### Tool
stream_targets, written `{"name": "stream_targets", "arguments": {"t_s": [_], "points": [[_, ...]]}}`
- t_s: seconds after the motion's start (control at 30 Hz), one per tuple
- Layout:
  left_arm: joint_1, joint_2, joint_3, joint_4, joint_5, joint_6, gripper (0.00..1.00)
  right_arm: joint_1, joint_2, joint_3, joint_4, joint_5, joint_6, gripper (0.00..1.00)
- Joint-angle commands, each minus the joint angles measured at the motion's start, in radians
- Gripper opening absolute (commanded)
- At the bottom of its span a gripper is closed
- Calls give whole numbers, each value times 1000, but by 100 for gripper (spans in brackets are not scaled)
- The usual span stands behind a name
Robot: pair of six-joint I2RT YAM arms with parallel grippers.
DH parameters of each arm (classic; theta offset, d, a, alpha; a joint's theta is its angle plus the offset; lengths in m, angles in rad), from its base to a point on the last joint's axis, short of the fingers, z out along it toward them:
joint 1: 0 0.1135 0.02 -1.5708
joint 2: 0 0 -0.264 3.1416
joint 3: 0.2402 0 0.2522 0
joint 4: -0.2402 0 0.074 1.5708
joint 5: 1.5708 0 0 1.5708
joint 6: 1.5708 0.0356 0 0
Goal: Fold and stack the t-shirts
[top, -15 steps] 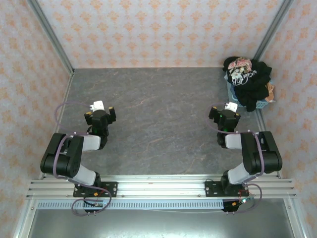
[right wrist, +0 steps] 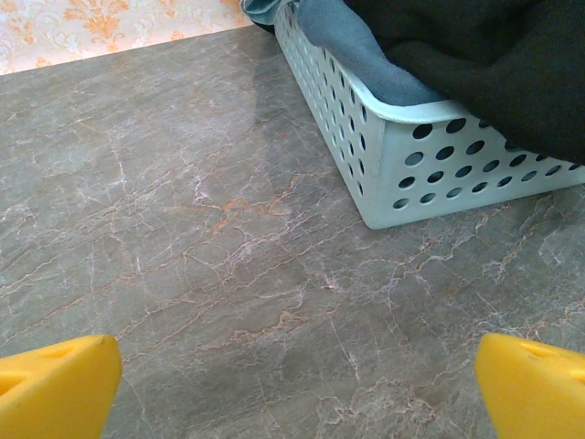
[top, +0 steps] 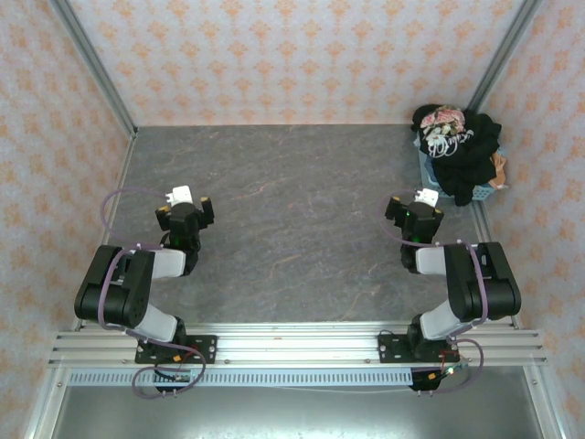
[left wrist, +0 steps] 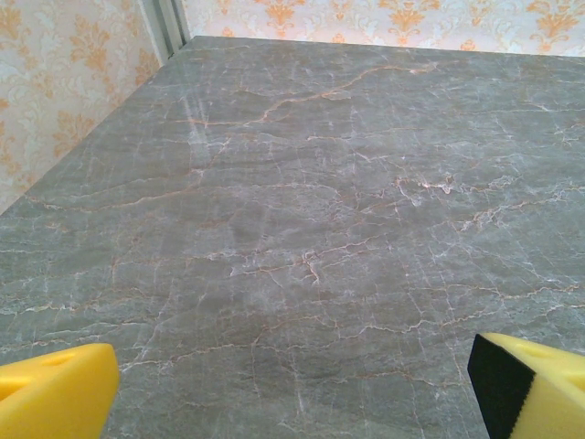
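The work is, as I judge it, not yet begun. The t-shirts [top: 462, 151] lie together in a loose heap inside the basket [top: 480, 194], and none of them is spread out or folded. The black shirt [top: 471, 160] is on top of the heap and hangs over the basket's rim. Its pink print [top: 443, 122] with white letters is turned up at the far left side of the basket. At the right side of the basket a small orange piece [top: 500, 169] looks out, probably the orange shirt, but it is too small to be sure. In the right wrist view a blue-grey cloth [right wrist: 356, 46] lies under the black shirt, just inside the rim.

The right gripper [top: 416, 208] is near the basket, on its left and nearer side, not touching it. Its jaws stand wide apart and hold nothing. Between its yellow fingertips [right wrist: 55, 380] there is bare table [right wrist: 228, 256]. The left gripper [top: 187, 206] is well apart from the basket, far to its left, also wide open and empty.

So everything is left to do. Each shirt must be taken out of the basket, laid flat beside it and folded, and then the folded shirts must be stacked. The right gripper seems the better placed to begin.
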Motion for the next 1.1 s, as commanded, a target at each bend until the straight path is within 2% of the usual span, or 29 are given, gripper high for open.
{"name": "stream_targets", "arguments": {"t_s": [0.0, 0.17, 0.2, 0.3, 0.37, 0.43, 0.47, 0.5, 0.53, 0.57, 0.6, 0.63, 0.73, 0.8, 0.93, 1.07], "points": [[-6, -5, 6, 7, -34, 14, 100, 0, 3, 13, 9, 13, -8, 99], [-7, -29, 10, -6, -17, 23, 100, 9, -29, 10, -2, 32, -16, 99], [-9, -65, 33, -74, 5, 38, 100, 23, -71, 25, -61, 60, -23, 99], [-47, -191, 82, -243, -65, 56, 100, 78, -236, 80, -231, 169, -45, 99], [-62, -301, 72, -222, -90, 39, 100, 107, -365, 149, -307, 192, -39, 99], [-77, -392, 132, -261, -114, -19, 100, 113, -420, 351, -565, 234, 115, 99], [-78, -417, 202, -345, -143, -94, 100, 106, -413, 461, -728, 218, 191, 99], [-76, -418, 321, -536, -205, -224, 100, 98, -387, 590, -923, 204, 276, 99], [-64, -404, 486, -832, -227, -357, 100, 96, -352, 693, -1084, 268, 412, 99], [-46, -368, 636, -1084, -199, -435, 100, 82, -311, 748, -1134, 302, 486, 99], [-31, -320, 770, -1250, -180, -508, 100, 43, -265, 797, -1149, 206, 485, 99], [-3, -280, 842, -1277, -45, -510, 100, 16, -217, 857, -1181, 152, 512, 99], [6, -235, 915, -1183, 228, -553, 100, -3, -70, 1020, -1286, 209, 567, 99], [-21, -210, 953, -1149, 341, -584, 100, -22, 13, 1094, -1315, 246, 588, 99], [-123, -150, 1049, -1190, 481, -593, 100, -96, 175, 1222, -1372, 230, 670, 99], [-211, -156, 1039, -1201, 532, -605, 98, -141, 316, 1311, -1403, 216, 690, 99]]}}
